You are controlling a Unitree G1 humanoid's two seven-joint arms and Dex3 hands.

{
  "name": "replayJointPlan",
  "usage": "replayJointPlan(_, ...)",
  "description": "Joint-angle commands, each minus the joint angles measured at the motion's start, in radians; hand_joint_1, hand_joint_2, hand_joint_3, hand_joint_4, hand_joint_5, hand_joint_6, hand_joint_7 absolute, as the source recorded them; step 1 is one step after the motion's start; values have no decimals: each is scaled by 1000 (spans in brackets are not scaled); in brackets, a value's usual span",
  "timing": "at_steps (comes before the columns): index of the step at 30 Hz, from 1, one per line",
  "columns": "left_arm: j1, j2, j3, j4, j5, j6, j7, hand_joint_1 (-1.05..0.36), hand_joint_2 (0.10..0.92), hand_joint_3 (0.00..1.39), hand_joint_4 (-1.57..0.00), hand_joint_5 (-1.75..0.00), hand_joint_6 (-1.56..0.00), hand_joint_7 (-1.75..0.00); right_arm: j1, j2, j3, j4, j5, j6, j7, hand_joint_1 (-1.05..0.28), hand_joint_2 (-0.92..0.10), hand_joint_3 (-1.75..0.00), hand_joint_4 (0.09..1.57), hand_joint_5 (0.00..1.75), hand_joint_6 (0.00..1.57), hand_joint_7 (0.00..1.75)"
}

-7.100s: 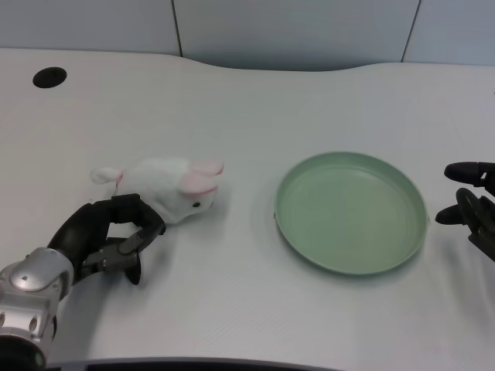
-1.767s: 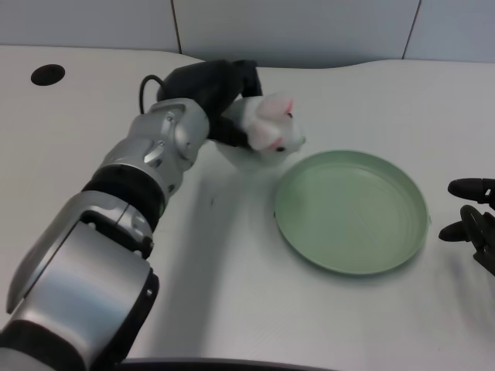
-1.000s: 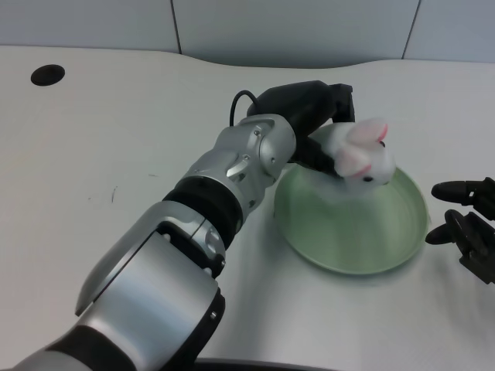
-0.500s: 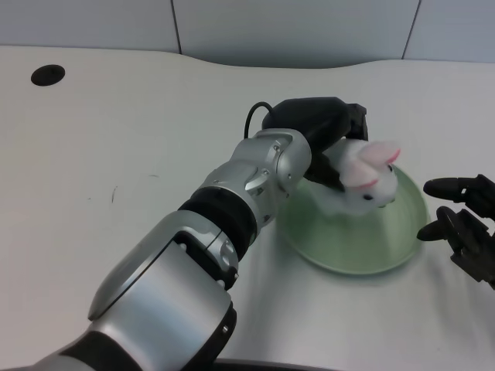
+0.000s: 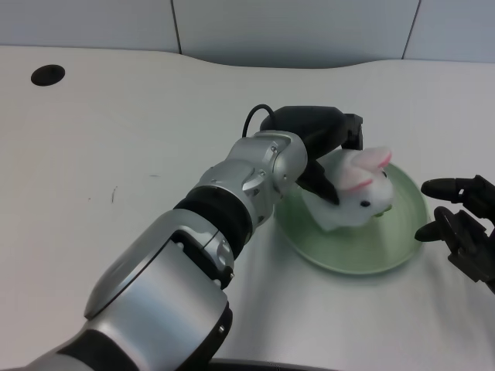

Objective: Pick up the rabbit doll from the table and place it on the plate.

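The white rabbit doll [image 5: 352, 197] with pink ears lies in the green plate [image 5: 387, 251], its face turned to the right. My left hand [image 5: 321, 143] reaches over the plate's far left rim and is letting go of the doll's back, with black fingers opening along its left side. My silver left forearm [image 5: 247, 178] crosses the table and hides the plate's left edge.
My right hand [image 5: 464, 224] hangs at the right edge of the view, close to the plate's right rim. A dark round hole [image 5: 49, 76] sits in the tabletop at the far left. The table's back edge curves behind the plate.
My left hand has carried the doll from the table at the left into the plate. The right hand stays near the right edge.
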Motion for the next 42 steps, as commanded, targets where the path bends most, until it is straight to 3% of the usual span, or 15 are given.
replayJointPlan(1,-29,9,-15,1,14,5,-21,-622,818,5,-100,-879,-270,-579,1,-3,1,-11,4,19,-8,-269,-921,-527,288,1436,314,1040)
replayJointPlan(2,-30,9,-18,1,15,9,-23,-634,821,3,-77,-825,-257,-538,2,-3,1,-14,6,24,-8,-272,-921,-523,283,1430,312,1039)
replayJointPlan(7,-54,8,-14,6,6,65,-92,-707,857,8,-3,-514,-174,-268,-10,-8,3,6,-6,7,-12,-274,-921,-503,279,1403,314,1027)
replayJointPlan(9,-62,10,-13,5,5,79,-111,-737,863,8,0,-463,-156,-232,-13,-8,0,12,1,10,-8,-281,-921,-505,278,1393,314,1023)
replayJointPlan(12,-69,10,-21,5,11,95,-126,-789,875,8,-2,-436,-141,-187,-14,-6,-1,12,-3,13,-16,-288,-921,-492,296,1389,323,1015)
replayJointPlan(15,-72,13,-24,7,12,104,-135,-805,885,7,-3,-419,-113,-148,-14,-4,-3,10,9,18,-9,-288,-921,-489,305,1398,324,1009)
replayJointPlan(17,-71,14,-23,7,9,106,-134,-821,875,2,0,-409,-112,-135,-13,-5,-3,7,10,22,-9,-291,-921,-491,295,1396,324,1009)
replayJointPlan(24,-76,55,13,-3,-26,87,-148,-856,895,6,1,-288,-119,-106,-8,-9,-6,5,16,17,-2,-272,-921,-523,273,1402,313,1007)
replayJointPlan(32,-78,153,84,-32,-90,-8,-189,-902,921,62,-3,-337,-145,-94,-11,-20,-17,15,11,14,6,-283,-921,-505,290,1487,331,1007)
replayJointPlan(34,-70,190,113,-46,-122,-47,-225,-921,921,88,0,-388,-146,-91,-13,-26,-18,22,4,6,8,-282,-921,-505,282,1498,335,1004)
replayJointPlan(36,-63,227,155,-60,-170,-72,-290,-909,921,107,1,-386,-134,-83,-11,-30,-16,14,-2,16,3,-281,-921,-510,270,1485,335,997)
replayJointPlan(39,-41,274,208,-82,-234,-109,-360,-892,921,124,1,-346,-127,-76,-11,-32,-18,9,3,22,5,-276,-921,-519,259,1458,334,985)
replayJointPlan(42,15,327,269,-113,-307,-166,-420,-865,921,152,1,-450,-163,-81,-16,-32,-20,13,5,21,3,-273,-921,-512,267,1442,340,985)
